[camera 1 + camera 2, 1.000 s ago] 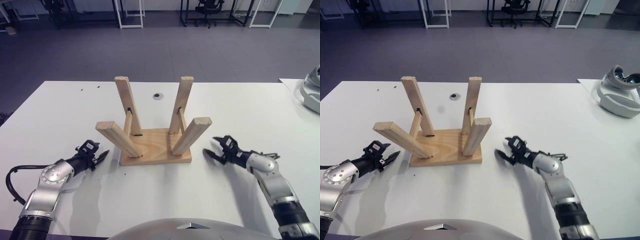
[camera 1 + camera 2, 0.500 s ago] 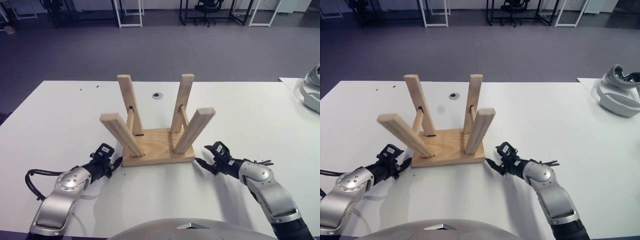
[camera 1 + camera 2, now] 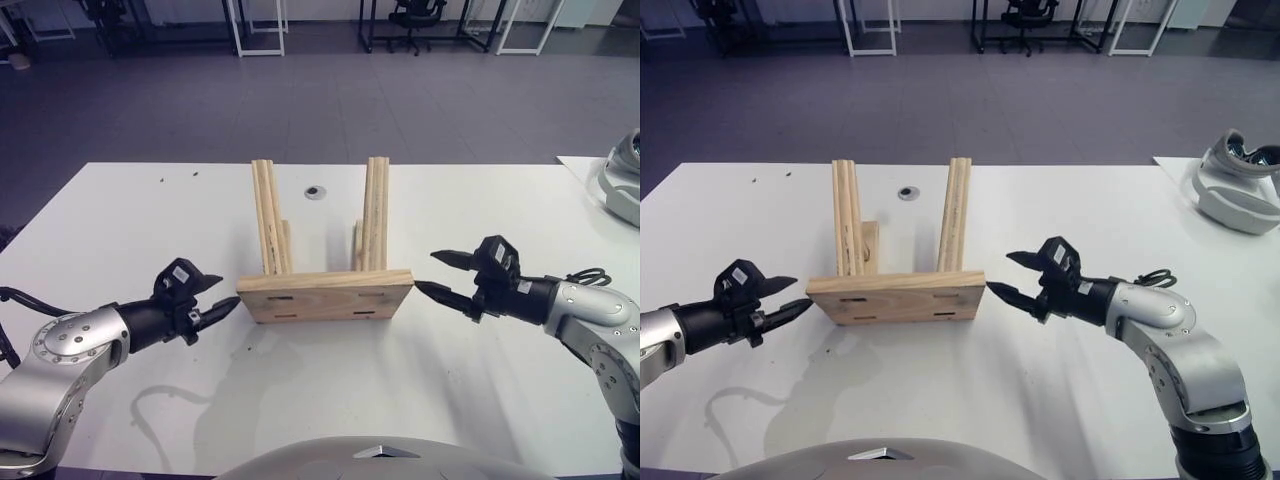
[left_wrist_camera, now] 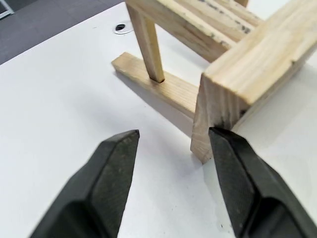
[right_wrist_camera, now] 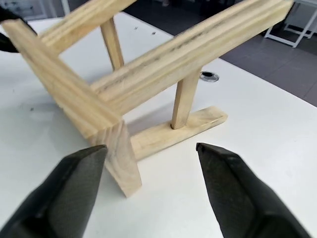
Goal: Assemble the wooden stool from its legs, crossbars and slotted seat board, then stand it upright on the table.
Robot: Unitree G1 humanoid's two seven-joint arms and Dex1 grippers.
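Left claw (image 3: 225, 294): partly open and holding nothing, hovering low over the white bench (image 3: 110, 230) at the left end of the seat board. In the left wrist view one finger (image 4: 237, 168) sits at the board's near corner. Touching or just beside cannot be determined.

Wooden stool (image 3: 372, 225): assembled and lying on its side at mid-bench. The slotted seat board (image 3: 325, 295) stands on its long edge with its flat face toward the robot. The legs (image 3: 268, 215) point away to the far side, the lower pair lying on the bench. A crossbar (image 4: 148, 47) rises from a lower leg to the one above it.

A small round grommet (image 3: 316, 191) is set in the bench, far of the stool between the legs.

Right claw (image 3: 428, 272): partly open and gripping nothing, level with the right end of the seat board, its lower finger just beside that end.

A white headset (image 3: 1238, 195) lies at the far right, well apart from the stool.
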